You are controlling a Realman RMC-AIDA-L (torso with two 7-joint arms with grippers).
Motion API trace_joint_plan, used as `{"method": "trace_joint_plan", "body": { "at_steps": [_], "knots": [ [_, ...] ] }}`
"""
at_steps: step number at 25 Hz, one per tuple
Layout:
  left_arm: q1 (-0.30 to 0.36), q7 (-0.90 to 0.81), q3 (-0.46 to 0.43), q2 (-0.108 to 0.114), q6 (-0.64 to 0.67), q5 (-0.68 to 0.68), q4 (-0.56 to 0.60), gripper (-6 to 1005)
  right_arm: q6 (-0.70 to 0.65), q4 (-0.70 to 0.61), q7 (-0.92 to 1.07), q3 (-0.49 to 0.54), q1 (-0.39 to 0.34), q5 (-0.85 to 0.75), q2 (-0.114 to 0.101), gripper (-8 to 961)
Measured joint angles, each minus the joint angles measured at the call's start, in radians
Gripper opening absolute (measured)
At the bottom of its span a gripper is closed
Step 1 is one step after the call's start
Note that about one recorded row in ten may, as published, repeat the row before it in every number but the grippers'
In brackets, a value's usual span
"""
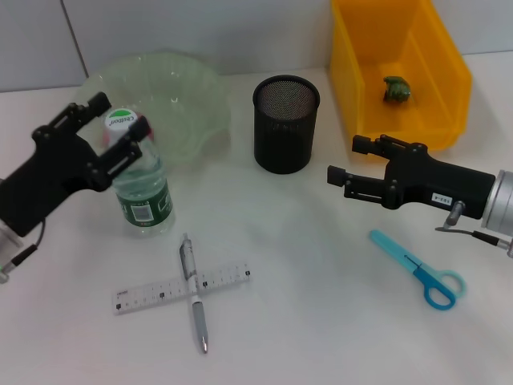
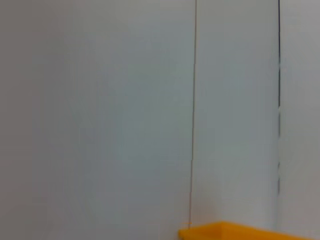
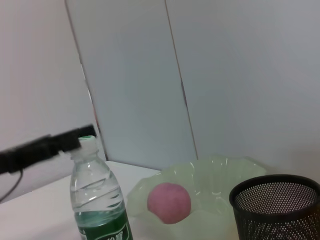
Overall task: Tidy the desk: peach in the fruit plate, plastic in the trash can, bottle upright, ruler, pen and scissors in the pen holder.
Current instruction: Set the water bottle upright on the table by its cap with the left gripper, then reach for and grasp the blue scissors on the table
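The water bottle [image 1: 144, 192] stands upright in front of the green fruit plate [image 1: 200, 88], and my left gripper [image 1: 120, 127] is open at its cap. The pink peach [image 3: 169, 202] lies in the plate [image 3: 220, 172], mostly hidden behind the bottle in the head view. A green crumpled plastic [image 1: 397, 88] lies in the yellow trash can [image 1: 449, 72]. The pen [image 1: 192, 293] lies across the ruler [image 1: 160, 293] near the front. Blue scissors [image 1: 421, 273] lie at the right. My right gripper [image 1: 345, 159] hovers open and empty beside the black mesh pen holder [image 1: 285, 122].
A grey panelled wall runs along the table's back edge. The left wrist view holds only that wall and a corner of the trash can [image 2: 225, 231]. Bare table lies between the pen holder and the scissors.
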Motion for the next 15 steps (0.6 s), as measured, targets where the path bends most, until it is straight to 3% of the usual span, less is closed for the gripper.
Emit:
{"method": "trace_joint_plan", "body": {
  "at_steps": [6, 7, 9, 10, 15],
  "knots": [
    [0.013, -0.053, 0.001, 0.003, 0.033, 0.0, 0.027, 748, 0.001, -0.002, 0.0, 0.001, -0.002, 0.0, -0.001, 824],
    [0.088, -0.248, 0.014, 0.006, 0.119, 0.012, 0.185, 755, 0.001, -0.005, -0.004, 0.005, -0.002, 0.0, -0.001, 824],
    [0.088, -0.248, 0.014, 0.006, 0.119, 0.012, 0.185, 766, 0.0, -0.006, -0.006, 0.01, -0.003, 0.001, -0.001, 823],
    [0.138, -0.413, 0.026, 0.013, 0.163, 0.05, 0.311, 771, 0.0, -0.007, -0.006, 0.014, -0.003, 0.001, -0.001, 823],
    [0.159, -0.49, 0.028, 0.024, 0.205, 0.088, 0.363, 797, -0.011, -0.008, -0.002, 0.024, -0.002, 0.001, -0.004, 823]
  ]
}}
